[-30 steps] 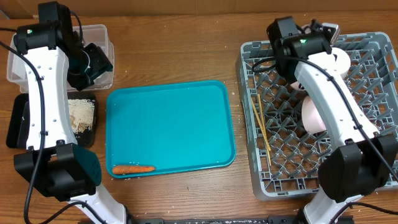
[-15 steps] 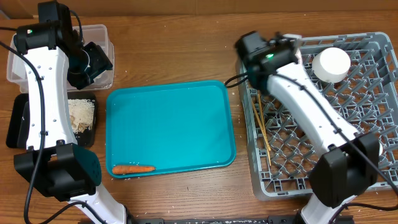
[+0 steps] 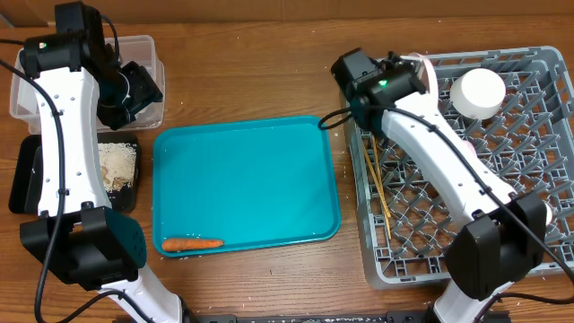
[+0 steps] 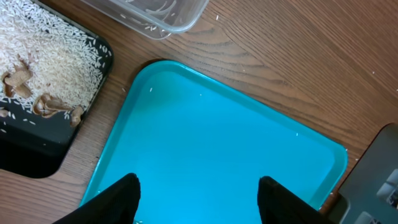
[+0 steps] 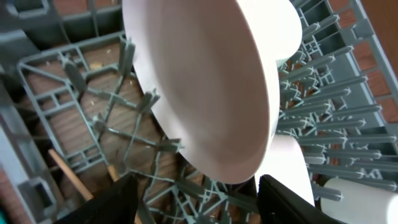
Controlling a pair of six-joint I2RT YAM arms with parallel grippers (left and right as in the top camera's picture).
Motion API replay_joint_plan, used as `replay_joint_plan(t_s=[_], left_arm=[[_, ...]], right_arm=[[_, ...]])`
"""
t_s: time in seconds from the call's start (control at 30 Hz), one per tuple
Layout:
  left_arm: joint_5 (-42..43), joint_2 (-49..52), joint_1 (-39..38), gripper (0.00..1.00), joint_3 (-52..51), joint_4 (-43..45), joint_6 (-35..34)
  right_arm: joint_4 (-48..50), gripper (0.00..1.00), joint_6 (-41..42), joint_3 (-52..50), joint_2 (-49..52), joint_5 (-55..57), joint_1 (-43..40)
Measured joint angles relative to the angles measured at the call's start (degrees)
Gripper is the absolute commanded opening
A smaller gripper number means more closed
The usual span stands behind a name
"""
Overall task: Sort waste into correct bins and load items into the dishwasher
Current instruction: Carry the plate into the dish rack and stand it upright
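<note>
Plates [image 5: 205, 93] sat racked just beyond the released right claw [image 5: 196, 190], rice [image 4: 43, 62] binned near the open left claw [image 4: 199, 193], only the carrot [image 3: 192, 243] apparently awaited sorting.

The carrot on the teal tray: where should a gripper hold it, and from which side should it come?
Probably at its middle, from straight above. The carrot lies flat with its length running left to right, so the fingers can close across its thin width. The rim of the teal tray runs close beside it.

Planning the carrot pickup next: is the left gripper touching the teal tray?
Apart. The overhead view shows the left gripper over the clear tub, short of the teal tray's far edge.
</note>
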Motion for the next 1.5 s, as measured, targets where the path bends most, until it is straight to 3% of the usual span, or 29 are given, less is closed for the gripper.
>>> replay_joint_plan(t_s=[0.2,0.37,0.4,0.5,0.63,0.83,1.13,1.5], left_arm=[[0.0,0.0,0.0,0.63,0.0,-1.7,0.4],[0.0,0.0,-0.8,0.63,0.0,-4.2,0.6],[0.0,0.0,-1.2,0.63,0.0,-4.6,0.7],[0.0,0.0,-2.9,0.63,0.0,-6.7,0.8],[0.0,0.0,-5.9,0.63,0.0,-7.8,0.8],[0.0,0.0,-11.5,0.63,0.0,-8.9,0.8],[0.0,0.0,-16.2,0.65,0.0,-11.8,0.8],[0.0,0.0,-17.2,0.66,0.0,-14.4,0.8]], right_arm=[[1.9,0.63,0.0,2.8,-3.7,-5.4,-4.3],[5.0,0.60,-2.4,3.8,-9.4,-14.6,-16.2],[4.8,0.57,-3.0,4.1,-10.0,-16.1,-19.0],[4.9,0.34,-4.2,4.2,-10.3,-21.1,-26.6],[7.4,0.21,-7.3,4.2,-10.3,-24.8,-34.8],[6.8,0.20,-14.8,4.2,-8.3,-32.3,-39.5],[6.3,0.19,-30.4,3.9,1.8,-50.9,-36.1],[4.4,0.25,-43.7,3.8,1.8,-68.7,-34.6]])
